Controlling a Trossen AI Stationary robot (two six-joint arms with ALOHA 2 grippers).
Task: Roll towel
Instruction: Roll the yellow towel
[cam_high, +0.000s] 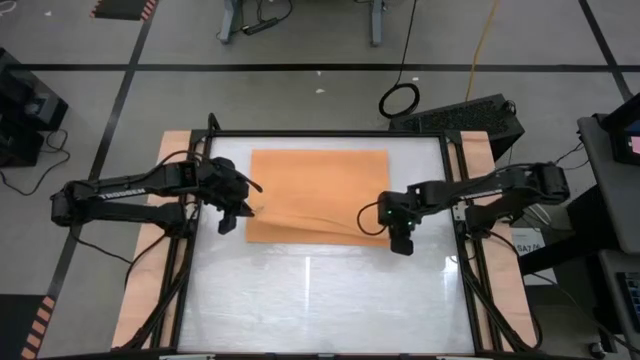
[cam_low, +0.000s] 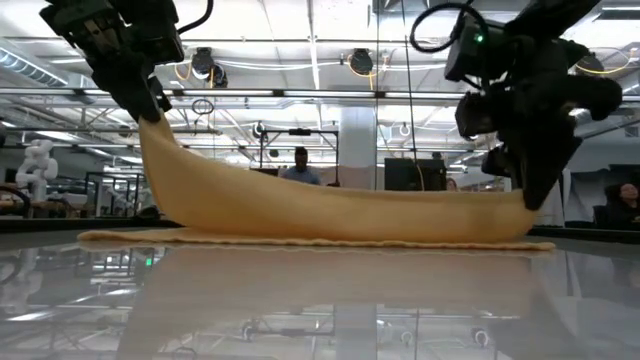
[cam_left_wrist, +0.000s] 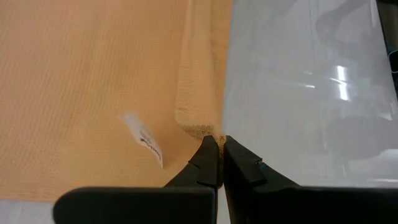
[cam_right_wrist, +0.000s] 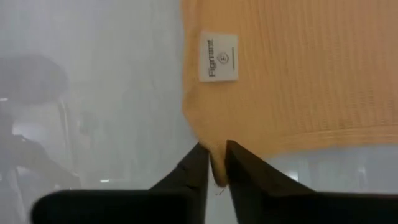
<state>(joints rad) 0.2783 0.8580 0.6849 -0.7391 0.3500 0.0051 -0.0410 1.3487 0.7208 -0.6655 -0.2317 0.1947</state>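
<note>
The orange-tan towel (cam_high: 318, 190) lies spread on the white table (cam_high: 320, 300), far part flat, with a white tag (cam_right_wrist: 218, 56) near one corner. Its near edge (cam_low: 330, 215) is raised and sags between my two grippers. My left gripper (cam_high: 232, 212) is shut on the near left corner, high above the table in the low view (cam_low: 150, 100). My right gripper (cam_high: 401, 238) is closed on the near right corner, low over the table (cam_low: 533, 200). My left gripper pinches the towel's near left corner (cam_left_wrist: 208, 132) between its two fingertips, slanting down from the table's left side. The corner is lifted well clear, and the cloth hangs from it down to the table. My right gripper has the near right corner (cam_right_wrist: 214, 163) between its two fingers, which stand slightly apart with the cloth filling the gap. The fingers point steeply down. The corner sits just above the table, and the cloth beyond it lies on the tabletop.
Bare white tabletop (cam_high: 320, 290) stretches from the towel to the near edge. A dark frame (cam_high: 455, 200) and wooden side boards (cam_high: 150, 290) border the table. In the low view, a person (cam_low: 300, 165) shows in the room far behind.
</note>
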